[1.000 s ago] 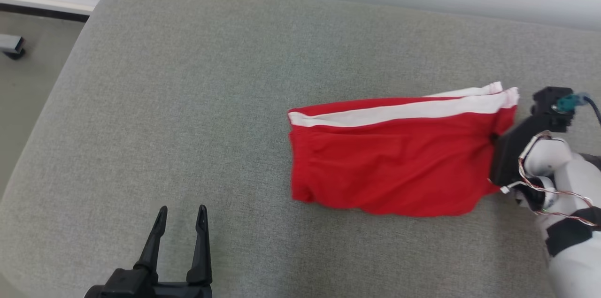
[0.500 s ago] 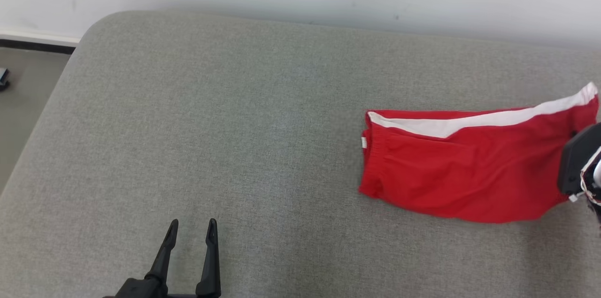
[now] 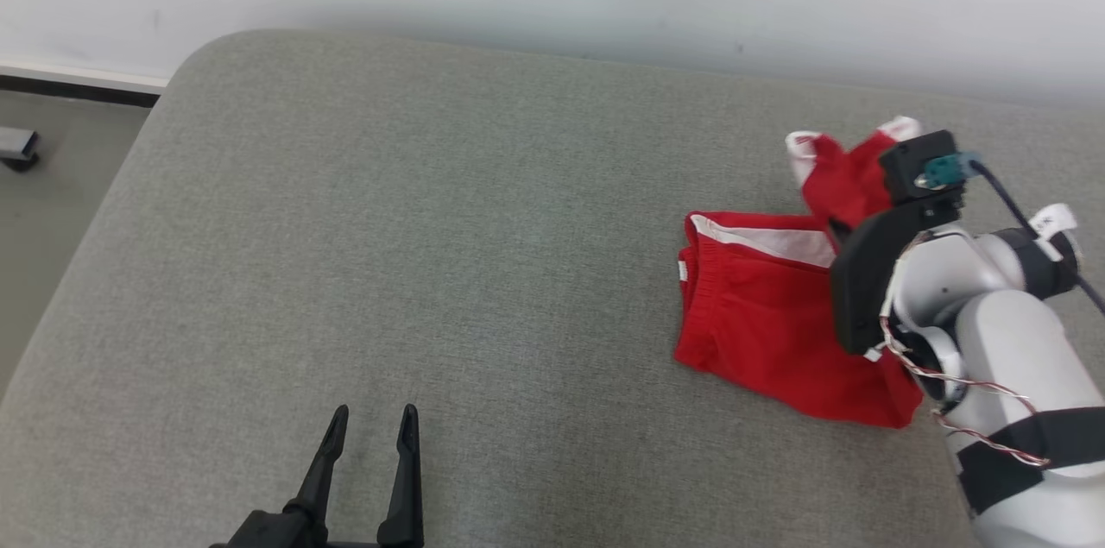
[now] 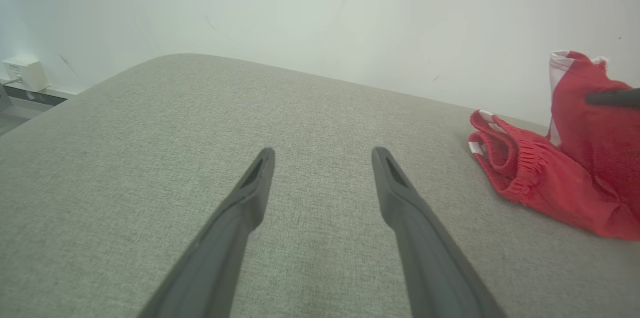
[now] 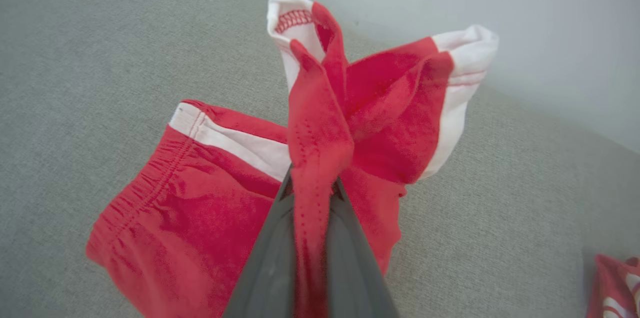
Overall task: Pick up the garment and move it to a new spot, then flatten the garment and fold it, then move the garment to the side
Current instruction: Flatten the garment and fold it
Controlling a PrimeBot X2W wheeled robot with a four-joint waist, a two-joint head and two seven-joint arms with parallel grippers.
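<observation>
The garment, red shorts (image 3: 760, 324) with a white side stripe, lies at the right of the grey cushion (image 3: 432, 229). Its waistband end rests flat, while its leg end stands lifted and bunched above it. My right gripper (image 5: 312, 185) is shut on that lifted red hem, and the cloth (image 5: 350, 107) fans out past the fingertips. In the head view the right gripper (image 3: 836, 227) sits over the shorts' right half. My left gripper (image 3: 371, 418) hovers open and empty near the cushion's front, far left of the shorts (image 4: 540, 183); its fingers (image 4: 255, 183) are spread wide.
A pale wall runs behind the cushion. Beyond the cushion's rounded left edge there is floor with a small dark object (image 3: 17, 147) on it. A white wall box (image 4: 20, 70) sits low at the left. Another red-and-white cloth (image 5: 612, 283) lies to the right of the shorts.
The head camera has shifted. My right gripper has raised the shorts' leg end off the cushion and brought it back over the flat part, bunching it. The left gripper stays open.
</observation>
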